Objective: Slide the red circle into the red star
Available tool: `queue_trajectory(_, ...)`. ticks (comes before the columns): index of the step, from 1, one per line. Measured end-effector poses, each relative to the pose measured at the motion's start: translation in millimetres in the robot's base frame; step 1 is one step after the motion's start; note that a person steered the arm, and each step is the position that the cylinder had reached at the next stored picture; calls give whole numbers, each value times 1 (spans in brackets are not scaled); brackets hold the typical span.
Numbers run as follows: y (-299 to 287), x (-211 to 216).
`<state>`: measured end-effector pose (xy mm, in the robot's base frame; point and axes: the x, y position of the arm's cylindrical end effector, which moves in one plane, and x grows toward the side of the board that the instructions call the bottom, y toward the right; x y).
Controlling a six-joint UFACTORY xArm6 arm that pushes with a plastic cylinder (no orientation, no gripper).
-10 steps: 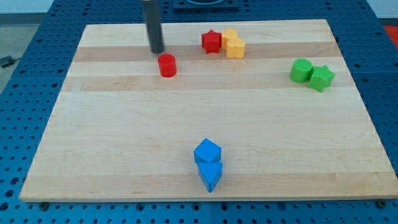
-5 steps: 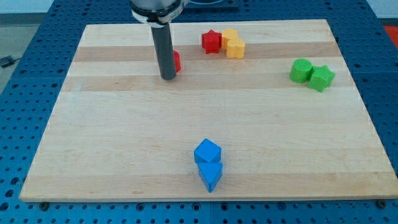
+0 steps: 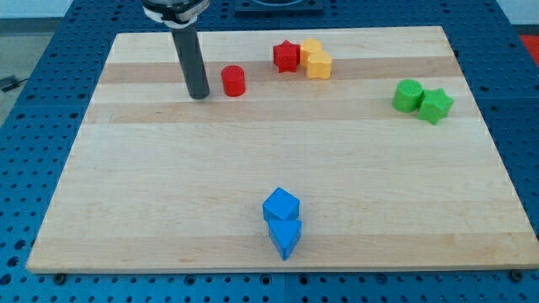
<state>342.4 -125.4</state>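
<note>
Red circle [image 3: 233,81] sits just right of my tip [image 3: 200,96].

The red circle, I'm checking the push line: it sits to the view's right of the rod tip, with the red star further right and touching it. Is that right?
Not quite. The camera view shows the red circle right of my tip, but the red star sits apart from it, up and to the right, against the yellow blocks.

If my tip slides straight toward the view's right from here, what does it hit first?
Probably the red circle, just right of my tip with a small gap. The red star sits farther right and higher, likely off that line.
</note>
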Motion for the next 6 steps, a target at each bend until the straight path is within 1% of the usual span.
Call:
queue_trajectory(2, 38, -7)
queue_trajectory(5, 66, -15)
queue_trajectory(6, 82, -25)
